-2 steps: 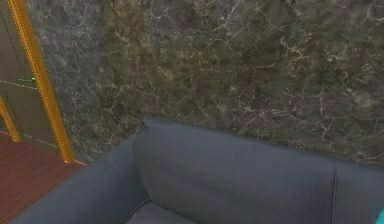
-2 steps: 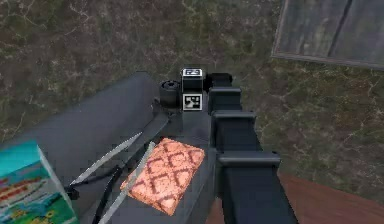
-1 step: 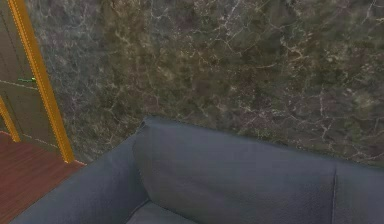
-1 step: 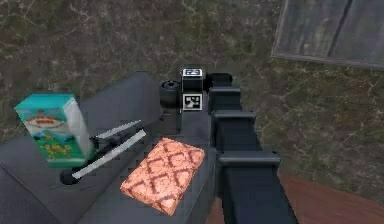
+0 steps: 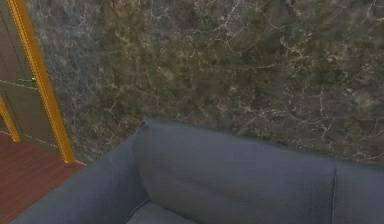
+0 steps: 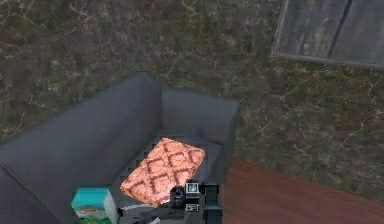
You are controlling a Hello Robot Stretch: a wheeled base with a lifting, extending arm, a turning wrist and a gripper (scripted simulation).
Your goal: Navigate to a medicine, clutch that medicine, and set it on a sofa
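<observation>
a small box (image 6: 95,205), teal across the top and pale white down its front, is showing at the bottom edge of the arm side view, left of the middle. it is sitting right at the far end of the jaws, whose dark body is reaching toward the view's left from the arm (image 6: 203,212) and its two white marker squares. the seat of a dark grey sofa (image 6: 80,150) is lying directly behind the box, so it cannot be told whether the jaws are holding anything or whether the box is resting on the seat. nor are the pictures showing whether the jaws are apart or together. beyond its blocky shape and two colours, only a small coloured label on the box's front is coming through.

near the box, toward the view's right and a little farther up, a square cushion (image 6: 163,170) in an orange and pink lattice pattern is lying on the sofa seat. the sofa's padded back is rising at the view's left, and its armrest is standing behind the cushion.

the sofa is standing against a wall (image 6: 200,50) of dark mottled stone, greenish brown with pale veins. a grey framed panel (image 6: 330,30) is sitting high on that wall at the arm side view's right, and a reddish wooden floor (image 6: 300,195) is running past the sofa's end below it.

in the forward view the sofa's rounded back is sweeping across the lower part, close against the veined stone wall. at that view's left a dark door (image 5: 15,70) with a bright golden frame (image 5: 42,85) is standing above a strip of the reddish floor.
</observation>
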